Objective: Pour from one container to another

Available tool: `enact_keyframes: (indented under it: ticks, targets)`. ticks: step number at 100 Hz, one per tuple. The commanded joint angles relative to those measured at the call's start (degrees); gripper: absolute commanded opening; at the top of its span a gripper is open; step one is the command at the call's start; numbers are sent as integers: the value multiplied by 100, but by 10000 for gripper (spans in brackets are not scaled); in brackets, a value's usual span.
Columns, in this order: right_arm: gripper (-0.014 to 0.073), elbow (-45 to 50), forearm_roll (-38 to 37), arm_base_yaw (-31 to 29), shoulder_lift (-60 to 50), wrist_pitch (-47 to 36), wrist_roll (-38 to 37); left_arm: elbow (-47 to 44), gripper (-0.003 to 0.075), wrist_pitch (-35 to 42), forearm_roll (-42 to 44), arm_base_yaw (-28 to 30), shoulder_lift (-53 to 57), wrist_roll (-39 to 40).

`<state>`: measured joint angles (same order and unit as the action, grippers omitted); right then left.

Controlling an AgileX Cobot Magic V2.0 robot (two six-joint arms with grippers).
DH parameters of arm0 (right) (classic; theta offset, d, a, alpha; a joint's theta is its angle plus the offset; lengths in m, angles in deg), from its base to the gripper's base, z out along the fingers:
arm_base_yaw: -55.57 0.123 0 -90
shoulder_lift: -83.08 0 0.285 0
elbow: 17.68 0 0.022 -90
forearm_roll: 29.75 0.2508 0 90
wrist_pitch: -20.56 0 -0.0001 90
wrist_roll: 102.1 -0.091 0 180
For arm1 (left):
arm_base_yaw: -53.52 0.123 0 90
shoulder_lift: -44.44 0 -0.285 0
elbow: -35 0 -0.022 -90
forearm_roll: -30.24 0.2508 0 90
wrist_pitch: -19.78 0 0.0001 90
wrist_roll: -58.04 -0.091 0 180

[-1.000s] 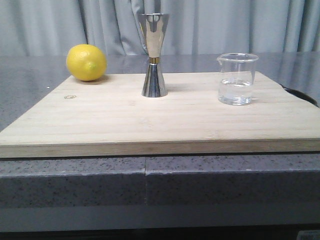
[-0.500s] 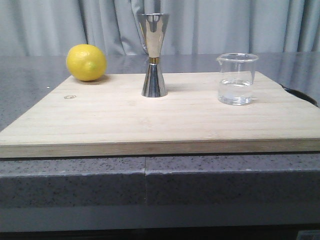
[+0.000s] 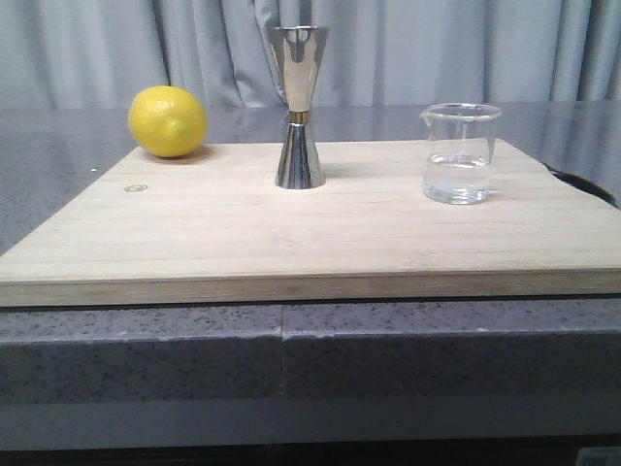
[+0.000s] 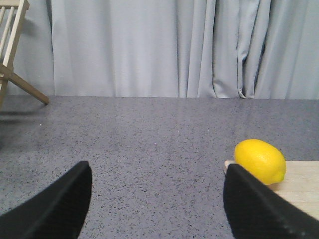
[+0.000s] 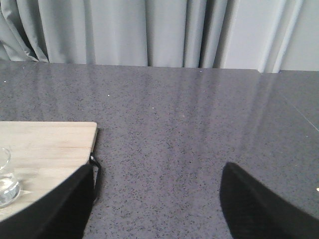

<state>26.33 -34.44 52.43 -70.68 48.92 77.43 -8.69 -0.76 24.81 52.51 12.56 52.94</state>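
Beaker [image 3: 460, 153] sits unmoved at 3 o'clock of your jigger [image 3: 299, 107]; both end effectors are opening, empty, pouring unstarted.

Wooden board [image 3: 320, 233] on grey counter [image 3: 58, 155]; steel jigger [image 3: 299, 107] upright at back centre; glass beaker [image 3: 459, 153] to its right, part-filled with clear liquid; lemon [image 3: 168, 121] at board's back-left corner; curtain [image 3: 437, 49] behind.

Pale grey curtains [image 3: 437, 49] hang behind the speckled grey countertop [image 3: 58, 165].
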Motion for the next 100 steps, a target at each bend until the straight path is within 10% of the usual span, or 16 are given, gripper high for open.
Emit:
enact_keyframes:
  ticks: [1,40,69,100]
  targets:
    - [493,-197,-88,-20,101,-469,47,200,532,457,-81,16,-75,22]
    - [493,-197,74,-20,101,-247,47,297,532,376,-214,16,-163,22]
    - [548,-212,142,-20,434,77,47,1416,536,-1189,-214,16,-1194,-207]
    - [640,-476,336,-20,1074,375,47,2001,535,-2228,-1495,-20,-2501,-1910]
